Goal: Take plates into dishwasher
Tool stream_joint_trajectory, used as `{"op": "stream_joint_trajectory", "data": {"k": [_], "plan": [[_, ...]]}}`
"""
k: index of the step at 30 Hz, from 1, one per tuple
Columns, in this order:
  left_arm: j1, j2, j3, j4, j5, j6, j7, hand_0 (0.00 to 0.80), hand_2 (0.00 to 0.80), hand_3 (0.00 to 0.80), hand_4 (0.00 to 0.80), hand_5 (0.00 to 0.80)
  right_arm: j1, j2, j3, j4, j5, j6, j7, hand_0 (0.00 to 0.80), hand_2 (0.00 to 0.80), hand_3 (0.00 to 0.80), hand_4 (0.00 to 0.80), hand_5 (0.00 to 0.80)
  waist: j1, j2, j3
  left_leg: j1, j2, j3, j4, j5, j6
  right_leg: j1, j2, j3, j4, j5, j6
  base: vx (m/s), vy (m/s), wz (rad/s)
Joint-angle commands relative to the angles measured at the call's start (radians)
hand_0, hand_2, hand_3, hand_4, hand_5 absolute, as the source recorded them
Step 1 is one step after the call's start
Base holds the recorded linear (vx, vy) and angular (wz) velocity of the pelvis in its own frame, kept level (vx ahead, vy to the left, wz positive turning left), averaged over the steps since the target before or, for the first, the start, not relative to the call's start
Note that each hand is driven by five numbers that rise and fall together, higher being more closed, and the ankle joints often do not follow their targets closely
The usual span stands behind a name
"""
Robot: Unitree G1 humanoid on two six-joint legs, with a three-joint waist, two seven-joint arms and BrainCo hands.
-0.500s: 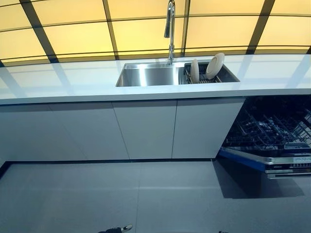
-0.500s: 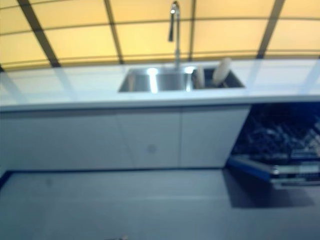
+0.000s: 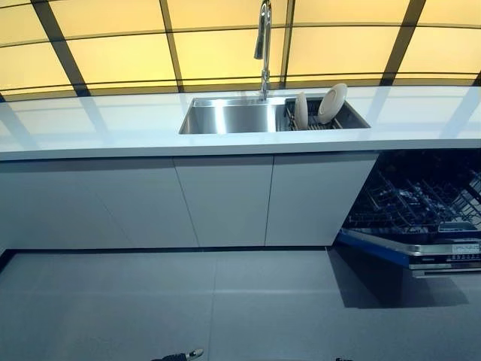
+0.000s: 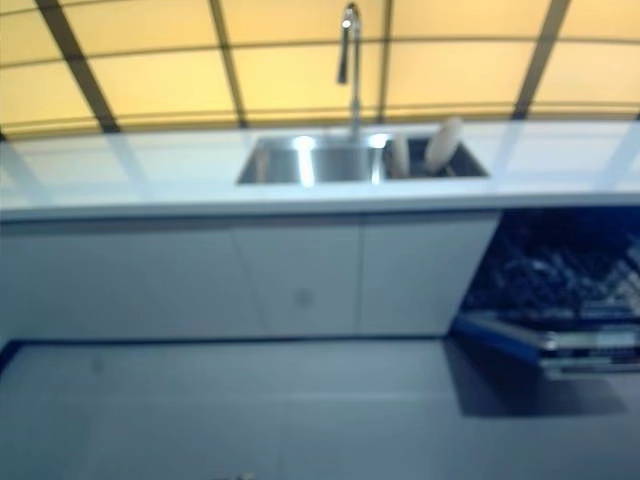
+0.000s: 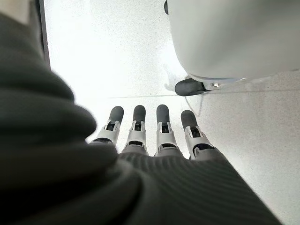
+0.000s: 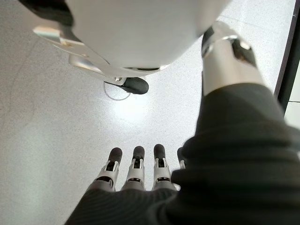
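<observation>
Your plates (image 3: 322, 107) stood on edge in the rack (image 3: 316, 120) at the right end of the sink (image 3: 225, 116), up on the counter (image 3: 98, 124), well apart from both hands. Two showed: one upright, one leaning back to the right, faces turned mostly sideways. Both hands hung low by your sides over bare floor (image 3: 225, 308), holding nothing. The left hand (image 5: 150, 136) had its fingers straight and side by side; the right hand (image 6: 136, 171) looked the same, fingers straight, thumb out to the side. The plates lay ahead and a bit right of centre, so the right hand was probably the nearer one. The dishwasher (image 3: 421, 218) stood open under the counter at far right, its door (image 3: 406, 252) dropped down and racks showing, just right of and below the plates. The tap (image 3: 263, 45) rose behind the sink, just left of the plates. The cabinets (image 3: 225, 199) and counter edge sat between you and the plates; you'd likely need to step closer first, minding the lowered door.
</observation>
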Motion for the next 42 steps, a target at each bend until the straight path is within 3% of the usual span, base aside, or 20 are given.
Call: {"op": "stream_joint_trajectory", "data": {"k": [1, 12, 19, 22, 24, 26, 28, 30, 32, 33, 37, 40, 42], "plan": [[-0.050, -0.039, 0.011, 0.075, -0.004, -0.004, 0.001, 0.000, 0.000, 0.000, 0.000, 0.000, -0.048, 0.034, 0.018, 0.056, -0.005, 0.010, 0.014, 0.000, 0.000, 0.000, 0.000, 0.000, -0.008, -0.032, 0.045, 0.021, -0.084, 0.020, 0.003, -0.030, 0.077, 0.023, 0.026, 0.028, 0.029, -0.021, 0.014, 0.000, 0.000, 0.00], [-0.050, -0.048, 0.019, 0.095, 0.009, -0.003, 0.015, 0.000, 0.000, 0.000, 0.000, 0.000, -0.053, 0.049, 0.028, 0.057, -0.013, 0.026, -0.003, 0.000, 0.000, 0.000, 0.000, 0.000, -0.009, -0.039, 0.042, 0.031, -0.084, 0.024, 0.003, -0.036, 0.080, 0.029, 0.033, 0.036, 0.030, -0.024, 0.010, 0.003, -0.008, 0.00], [-0.050, -0.041, 0.036, 0.103, -0.022, -0.004, 0.042, 0.000, 0.000, 0.000, 0.000, 0.000, -0.058, 0.056, 0.026, 0.060, 0.001, 0.051, -0.024, 0.000, 0.000, 0.000, 0.000, 0.000, -0.016, -0.044, 0.058, 0.025, -0.079, 0.018, 0.053, -0.048, 0.090, 0.011, 0.050, 0.058, 0.098, -0.058, -0.012, 0.013, -0.072, -0.02], [-0.052, -0.042, 0.074, 0.100, -0.133, -0.011, 0.076, 0.000, 0.000, 0.000, 0.000, 0.000, -0.066, 0.046, 0.027, 0.065, -0.019, 0.068, -0.002, 0.000, 0.000, 0.000, 0.000, 0.000, -0.013, -0.057, 0.073, 0.013, -0.067, 0.010, 0.132, -0.074, 0.084, 0.017, 0.052, 0.060, 0.107, -0.065, -0.030, 0.032, -0.088, -0.03], [-0.052, -0.045, 0.111, 0.098, -0.200, -0.022, 0.095, 0.000, 0.000, 0.000, 0.000, 0.000, -0.076, 0.044, 0.028, 0.075, -0.017, 0.073, -0.001, 0.000, 0.000, 0.000, 0.000, 0.000, -0.007, -0.080, 0.089, -0.042, -0.053, 0.020, 0.324, -0.094, 0.080, 0.013, 0.036, 0.050, 0.132, -0.080, -0.057, 0.059, -0.085, -0.11], [-0.043, -0.042, 0.139, 0.098, -0.230, -0.032, 0.090, 0.000, 0.000, 0.000, 0.000, 0.000, -0.081, 0.035, 0.038, 0.068, -0.055, 0.088, -0.001, 0.000, 0.000, 0.000, 0.000, 0.000, 0.017, -0.085, 0.117, -0.147, -0.059, -0.013, 0.458, -0.032, 0.078, 0.011, 0.037, 0.056, 0.160, -0.088, -0.079, 0.084, -0.034, -0.14], [-0.034, -0.045, 0.149, 0.097, -0.244, -0.035, 0.088, 0.000, 0.000, 0.000, 0.000, 0.000, -0.087, 0.023, 0.050, 0.079, -0.082, 0.080, 0.017, 0.000, 0.000, 0.000, 0.000, 0.000, 0.049, -0.063, 0.150, -0.237, -0.075, -0.021, 0.412, 0.028, 0.065, 0.031, 0.059, 0.099, 0.181, -0.106, -0.074, 0.163, 0.080, -0.35], [-0.023, -0.043, 0.148, 0.096, -0.236, -0.031, 0.077, 0.000, 0.000, 0.000, 0.000, 0.000, -0.091, 0.015, 0.044, 0.089, -0.081, 0.072, 0.038, 0.000, 0.000, 0.000, 0.000, 0.000, 0.073, -0.027, 0.170, -0.276, -0.059, 0.001, 0.273, 0.107, 0.034, 0.067, 0.085, 0.111, 0.180, -0.131, -0.064, 0.291, 0.129, -0.53], [-0.008, -0.043, 0.145, 0.101, -0.268, -0.021, 0.084, 0.000, 0.000, 0.000, 0.000, 0.000, -0.089, 0.011, 0.036, 0.098, -0.090, 0.083, 0.053, 0.000, 0.000, 0.000, 0.000, 0.000, 0.113, -0.001, 0.181, -0.328, -0.061, -0.040, 0.094, 0.233, -0.006, 0.145, 0.101, 0.160, 0.157, -0.158, -0.057, 0.474, 0.176, -0.36], [0.008, -0.052, 0.159, 0.106, -0.290, -0.015, 0.092, 0.000, 0.000, 0.000, 0.000, 0.000, -0.088, 0.003, 0.021, 0.116, -0.089, 0.081, 0.044, 0.000, 0.000, 0.000, 0.000, 0.000, 0.137, 0.004, 0.175, -0.365, -0.052, -0.042, 0.031, 0.253, -0.015, 0.199, 0.095, 0.194, 0.140, -0.182, -0.050, 0.498, 0.206, -0.65], [0.019, -0.060, 0.179, 0.115, -0.265, 0.004, 0.087, 0.000, 0.000, 0.000, 0.000, 0.000, -0.084, 0.002, -0.015, 0.141, -0.103, 0.078, 0.022, 0.000, 0.000, 0.000, 0.000, 0.000, 0.146, -0.003, 0.148, -0.348, -0.036, 0.033, 0.049, 0.212, 0.010, 0.259, 0.044, 0.179, 0.145, -0.226, -0.018, 0.322, 0.174, -0.39], [0.020, -0.048, 0.170, 0.127, -0.252, -0.010, 0.100, 0.000, 0.000, 0.000, 0.000, 0.000, -0.082, 0.016, -0.028, 0.137, -0.107, 0.066, 0.024, 0.000, 0.000, 0.000, 0.000, 0.000, 0.159, -0.014, 0.122, -0.328, -0.024, 0.027, 0.072, 0.175, 0.020, 0.274, 0.002, 0.117, 0.158, -0.247, 0.000, 0.383, 0.128, 0.17], [0.005, -0.023, 0.172, 0.115, -0.217, -0.005, 0.100, 0.000, 0.000, 0.000, 0.000, 0.000, -0.075, 0.031, -0.016, 0.116, -0.126, 0.065, 0.024, 0.000, 0.000, 0.000, 0.000, 0.000, 0.169, -0.031, 0.096, -0.313, -0.036, 0.019, 0.089, 0.153, 0.038, 0.278, -0.023, 0.073, 0.159, -0.228, 0.014, 0.316, 0.110, 0.20]]}}
